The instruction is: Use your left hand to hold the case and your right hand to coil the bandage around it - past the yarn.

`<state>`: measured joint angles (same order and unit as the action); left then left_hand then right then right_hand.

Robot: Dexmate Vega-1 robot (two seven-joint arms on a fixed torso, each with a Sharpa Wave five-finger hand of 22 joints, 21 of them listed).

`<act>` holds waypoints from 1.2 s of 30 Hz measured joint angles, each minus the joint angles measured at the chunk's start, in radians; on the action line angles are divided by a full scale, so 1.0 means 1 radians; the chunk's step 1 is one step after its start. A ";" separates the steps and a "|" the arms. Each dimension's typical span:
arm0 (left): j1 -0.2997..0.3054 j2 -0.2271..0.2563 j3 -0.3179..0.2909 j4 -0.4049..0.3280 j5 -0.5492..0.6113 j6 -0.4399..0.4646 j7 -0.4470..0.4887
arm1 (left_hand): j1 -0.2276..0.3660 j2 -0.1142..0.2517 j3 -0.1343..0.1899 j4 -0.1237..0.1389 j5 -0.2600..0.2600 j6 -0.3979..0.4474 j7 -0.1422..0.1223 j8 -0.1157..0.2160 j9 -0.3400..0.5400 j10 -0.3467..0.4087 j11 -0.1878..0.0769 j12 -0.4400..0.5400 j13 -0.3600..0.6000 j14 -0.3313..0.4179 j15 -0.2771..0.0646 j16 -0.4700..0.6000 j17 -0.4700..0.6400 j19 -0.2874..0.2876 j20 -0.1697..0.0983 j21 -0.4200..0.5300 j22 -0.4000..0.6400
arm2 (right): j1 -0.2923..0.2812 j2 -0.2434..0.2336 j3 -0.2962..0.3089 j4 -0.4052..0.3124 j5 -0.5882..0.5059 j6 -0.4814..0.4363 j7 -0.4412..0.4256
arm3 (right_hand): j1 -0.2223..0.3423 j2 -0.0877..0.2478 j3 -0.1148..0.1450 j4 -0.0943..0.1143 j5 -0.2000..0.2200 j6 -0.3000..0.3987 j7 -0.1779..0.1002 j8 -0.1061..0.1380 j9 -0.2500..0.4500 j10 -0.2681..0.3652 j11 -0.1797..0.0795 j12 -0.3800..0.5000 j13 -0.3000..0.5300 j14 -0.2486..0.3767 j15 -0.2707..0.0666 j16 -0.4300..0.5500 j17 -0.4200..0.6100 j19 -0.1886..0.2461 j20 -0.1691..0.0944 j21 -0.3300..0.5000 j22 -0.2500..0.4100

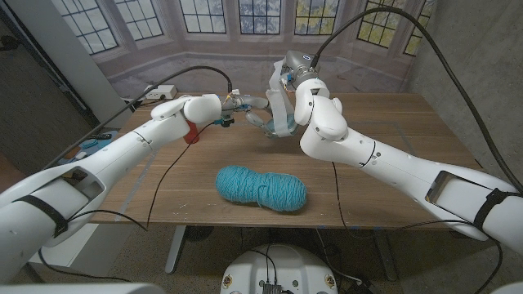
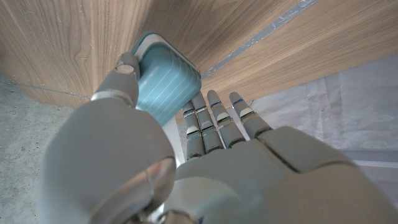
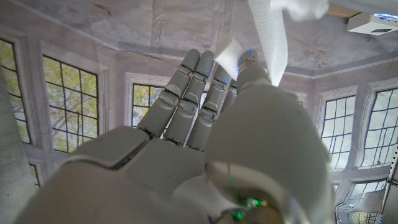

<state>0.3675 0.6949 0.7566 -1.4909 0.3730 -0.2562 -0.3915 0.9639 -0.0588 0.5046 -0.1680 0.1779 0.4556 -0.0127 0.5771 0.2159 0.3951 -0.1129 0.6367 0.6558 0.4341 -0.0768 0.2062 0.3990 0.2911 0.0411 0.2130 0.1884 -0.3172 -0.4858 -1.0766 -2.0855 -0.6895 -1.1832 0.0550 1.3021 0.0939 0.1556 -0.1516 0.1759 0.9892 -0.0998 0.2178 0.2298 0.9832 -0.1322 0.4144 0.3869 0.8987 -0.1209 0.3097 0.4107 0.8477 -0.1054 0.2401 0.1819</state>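
White bandage (image 1: 280,104) hangs looped from the right hand (image 1: 296,91), pinched between thumb and fingers, mid-wrap around the blue case (image 2: 163,81) clasped in the left hand (image 1: 201,107) beyond the teal yarn (image 1: 261,188). Next, seemingly: carry the strip around again, keeping tension.

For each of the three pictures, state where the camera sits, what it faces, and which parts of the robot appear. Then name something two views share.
Head view: above, looking down at table, yarn, both arms.
Left wrist view: behind left hand, facing the teal case it grips.
Right wrist view: behind right hand, facing window backdrop; bandage pinched.
Shared: case, head and left wrist views.
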 measured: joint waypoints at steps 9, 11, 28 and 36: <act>-0.010 -0.010 0.012 0.015 0.000 -0.001 0.005 | 0.000 0.000 0.000 0.000 0.004 0.000 0.000 0.000 0.000 0.000 0.000 0.000 -0.001 -0.006 0.006 0.000 0.000 0.000 0.000 0.000 0.000 | 0.020 -0.001 -0.031 -0.041 0.021 -0.049 -0.018 | 0.005 0.005 0.000 0.000 -0.003 0.004 0.004 0.000 0.000 -0.002 0.002 0.000 0.000 0.000 0.000 0.000 0.005 0.000 0.000 0.000 0.000; -0.010 -0.012 0.014 0.015 0.000 -0.001 0.005 | 0.000 0.000 0.000 0.000 0.004 0.000 0.000 0.000 0.000 0.000 0.000 0.000 -0.001 -0.006 0.006 0.000 0.000 0.000 0.000 0.000 0.000 | 0.023 -0.002 -0.038 -0.051 0.033 -0.068 -0.030 | 0.005 0.005 0.000 0.000 -0.003 0.004 0.004 0.000 0.000 -0.002 0.002 0.000 0.000 0.003 -0.003 0.000 0.005 0.000 0.000 0.000 0.000; -0.005 -0.009 0.016 -0.007 0.001 0.028 0.008 | 0.000 0.000 0.000 0.000 0.003 0.000 0.000 0.000 0.000 0.000 0.000 -0.001 0.000 -0.005 0.005 0.000 0.000 0.000 0.000 0.000 0.000 | 0.034 -0.025 -0.087 -0.123 0.129 -0.129 -0.125 | 0.005 0.005 0.000 0.000 -0.004 0.004 0.004 0.000 0.001 0.002 0.009 -0.002 0.001 0.004 -0.004 0.000 0.009 0.000 0.000 0.000 0.000; -0.003 -0.005 0.015 -0.018 0.003 0.042 0.011 | 0.000 0.000 0.000 0.000 0.003 0.000 0.000 0.000 0.000 0.000 0.000 0.004 0.000 -0.005 0.005 0.000 0.000 0.000 0.000 0.000 0.000 | 0.030 -0.034 -0.098 -0.145 0.168 -0.136 -0.165 | 0.007 0.007 0.000 0.000 -0.005 0.009 0.009 0.000 0.001 0.000 0.011 -0.002 0.001 0.004 -0.004 0.000 0.014 0.000 0.000 0.000 0.000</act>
<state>0.3640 0.6896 0.7720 -1.5091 0.3759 -0.2142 -0.3804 0.9639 -0.0588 0.5046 -0.1680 0.1808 0.4556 -0.0127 0.5771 0.2159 0.3952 -0.1129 0.6408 0.6558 0.4286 -0.0714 0.2062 0.3992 0.2911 0.0411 0.2130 0.1883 -0.2867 -0.5202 -1.1742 -2.2302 -0.5220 -1.3191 -0.1096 1.3087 0.1005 0.1556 -0.1516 0.1705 0.9983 -0.0905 0.2178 0.2303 0.9832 -0.1216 0.4123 0.3876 0.9031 -0.1252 0.3098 0.4247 0.8477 -0.1054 0.2402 0.1820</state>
